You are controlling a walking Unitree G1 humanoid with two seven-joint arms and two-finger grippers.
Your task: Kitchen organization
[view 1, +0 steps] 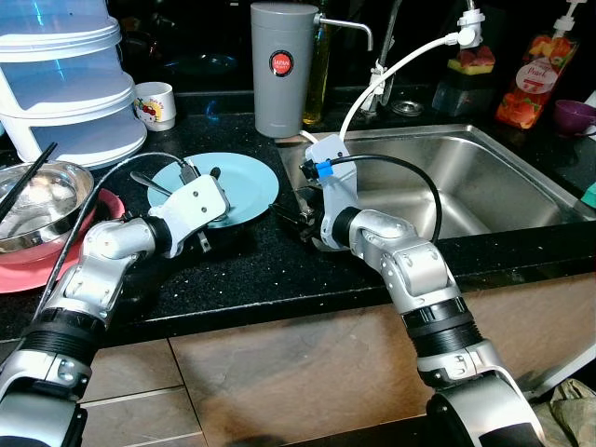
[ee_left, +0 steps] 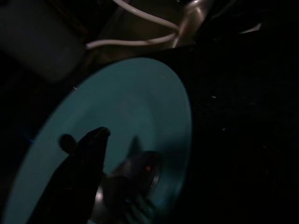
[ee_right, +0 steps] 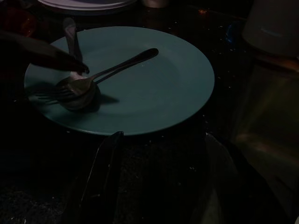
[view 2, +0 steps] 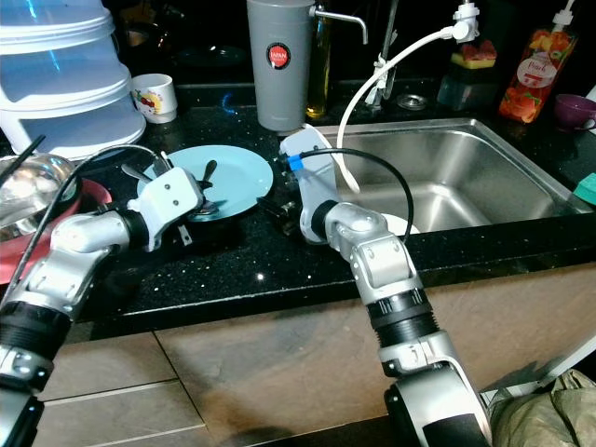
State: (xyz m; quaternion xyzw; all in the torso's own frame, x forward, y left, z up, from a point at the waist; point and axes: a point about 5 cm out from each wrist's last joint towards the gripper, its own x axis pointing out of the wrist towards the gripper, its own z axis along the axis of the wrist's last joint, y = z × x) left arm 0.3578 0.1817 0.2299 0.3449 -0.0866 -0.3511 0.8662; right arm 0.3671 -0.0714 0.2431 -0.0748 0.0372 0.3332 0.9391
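Cutlery on the turquoise plate [ee_right: 140,88], which sits on the black speckled counter [view 1: 279,270] just left of the steel sink [view 1: 466,177]: a fork [ee_right: 100,77] lies over a spoon [ee_right: 77,95], both thin, stiff, slick metal, best pinched across the handles. Left gripper [view 2: 191,223] hovers over them, fingers [ee_left: 86,163] apparently parted and holding nothing, though it's dark. Right gripper [ee_right: 154,177] waits spread wide and empty at the plate's smooth, breakable rim.

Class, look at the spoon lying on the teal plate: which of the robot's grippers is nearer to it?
Left. The left gripper hangs right over the spoon on the teal plate; the right gripper sits off the plate's rim, over the black counter.
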